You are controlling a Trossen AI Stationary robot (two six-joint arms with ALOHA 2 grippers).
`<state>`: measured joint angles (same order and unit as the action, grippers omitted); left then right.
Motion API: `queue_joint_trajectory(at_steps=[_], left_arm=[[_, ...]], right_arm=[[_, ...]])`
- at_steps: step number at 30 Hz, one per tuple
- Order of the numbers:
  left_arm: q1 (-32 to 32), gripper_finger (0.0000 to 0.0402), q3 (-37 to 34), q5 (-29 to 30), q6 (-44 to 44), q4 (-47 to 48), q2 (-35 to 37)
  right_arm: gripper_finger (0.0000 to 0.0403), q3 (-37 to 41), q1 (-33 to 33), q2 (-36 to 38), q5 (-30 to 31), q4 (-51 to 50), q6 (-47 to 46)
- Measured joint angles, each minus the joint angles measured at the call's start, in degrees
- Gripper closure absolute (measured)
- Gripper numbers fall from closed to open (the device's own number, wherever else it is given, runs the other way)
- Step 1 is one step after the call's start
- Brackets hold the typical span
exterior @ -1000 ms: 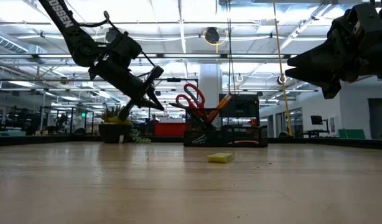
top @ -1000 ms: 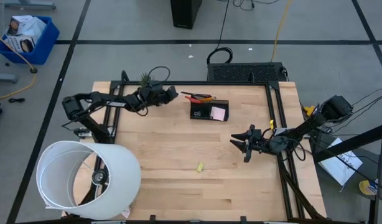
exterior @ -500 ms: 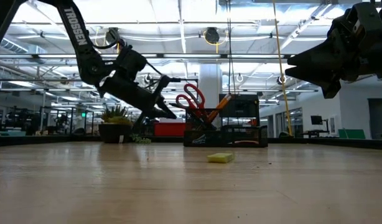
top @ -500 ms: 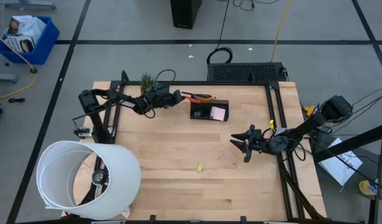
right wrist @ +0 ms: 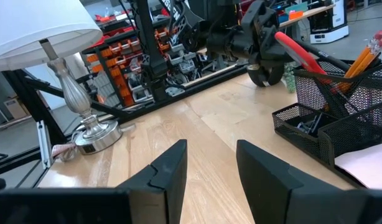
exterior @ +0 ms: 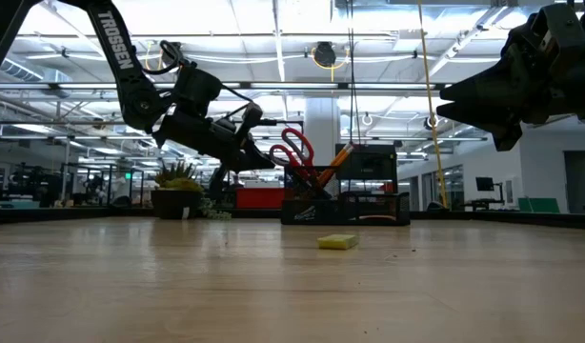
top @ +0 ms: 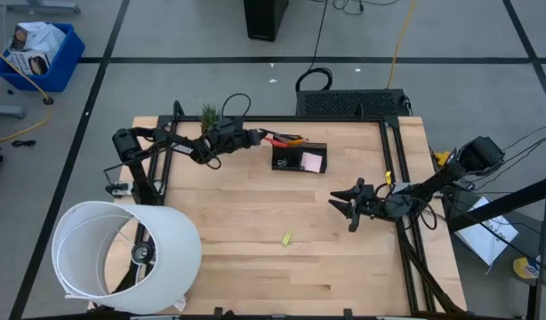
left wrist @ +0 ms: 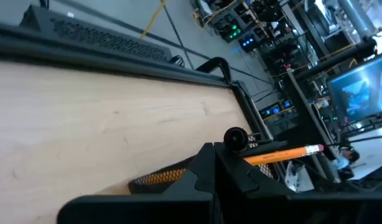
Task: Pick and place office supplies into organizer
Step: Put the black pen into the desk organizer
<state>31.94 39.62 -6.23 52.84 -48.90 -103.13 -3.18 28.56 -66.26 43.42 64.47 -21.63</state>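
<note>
The dark mesh organizer [top: 300, 157] stands near the table's far edge. It holds red-handled scissors [top: 271, 136], orange pencils [top: 293, 140] leaning out toward the right, and a pink sticky-note pad [top: 313, 162] in the lower compartment. A tiny yellow-green piece [top: 285, 238] lies flat on the wood nearer the front. My left gripper [top: 253, 138] hovers just left of the organizer, fingers shut, its tip by the scissors' handles [exterior: 294, 151]. My right gripper [top: 344, 204] hangs open above the table's right part, touching nothing. My left gripper reaches almost level from the table's left, with its shut fingertips [exterior: 266, 160] right beside the scissors' red handles [right wrist: 303, 53]. I cannot tell whether it touches them, or whether anything sits between the fingers.
A large white lampshade [top: 122, 258] covers the near left corner. A small potted plant [top: 207, 114] stands at the far edge behind the left arm. Bare wood [top: 255, 204] lies between the organizer and the yellow-green piece.
My left gripper has moved toward the table's right, closer to the organizer, ending at about the same height. It has then tipped from a steep downward slant to nearly level. Its tip now stands by the scissors' handles.
</note>
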Motion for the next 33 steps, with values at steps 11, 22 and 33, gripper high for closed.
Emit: queue_joint_trajectory(at_steps=[11, 22, 33], left_arm=[[-1.12, 0.0401, 0.8, 0.27, -11.58, -2.0, 0.0], [-2.47, 0.0401, 5.19, -0.29, -19.52, 2.2, 0.0], [-4.2, 0.0401, 15.96, -2.58, -31.1, 20.96, 0.0]], right_arm=[[0.0271, 0.0, 0.0, 0.0, 0.0, 0.0, 0.0], [0.0271, 0.0, -0.01, 0.0, 0.0, 0.0, 0.0], [0.0271, 0.0, 0.0, 0.0, 0.0, 0.0, 0.0]])
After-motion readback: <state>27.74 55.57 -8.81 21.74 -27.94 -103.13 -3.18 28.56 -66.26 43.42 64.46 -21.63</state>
